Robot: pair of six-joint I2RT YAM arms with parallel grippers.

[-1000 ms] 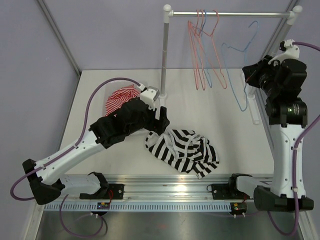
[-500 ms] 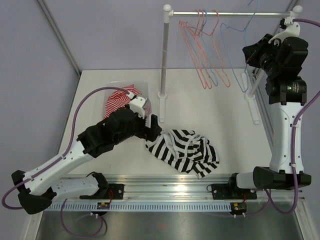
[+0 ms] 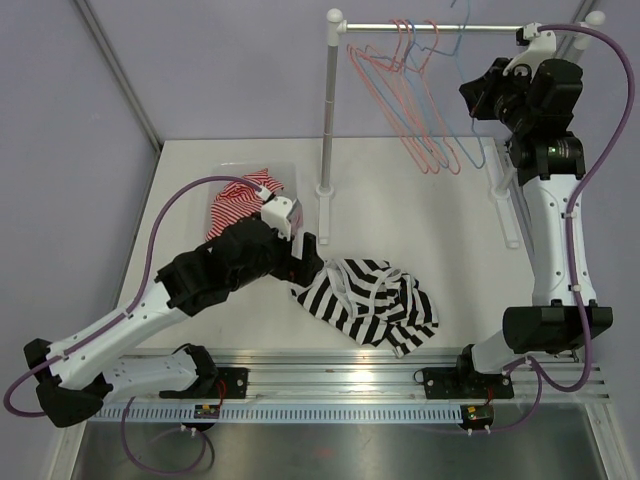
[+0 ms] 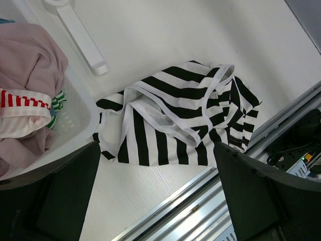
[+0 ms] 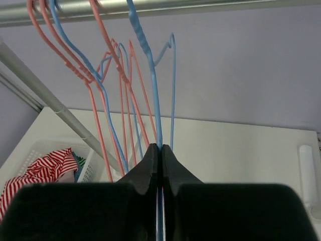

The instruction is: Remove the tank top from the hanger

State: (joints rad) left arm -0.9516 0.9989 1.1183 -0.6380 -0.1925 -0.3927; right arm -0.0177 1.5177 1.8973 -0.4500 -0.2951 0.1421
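The right gripper (image 5: 161, 148) had risen, carrying 1 blue hanger (image 5: 150, 75) up to the rail (image 3: 450, 29). Only its wrist view showed the jaws pinched on that wire. 2 blue hangers showed in all; the pink ones overlapped too much to count. The 1 striped tank top (image 3: 365, 302) lay crumpled on the table (image 3: 420, 200), off any hanger, below the left gripper (image 4: 155, 150), whose jaws were spread wide.
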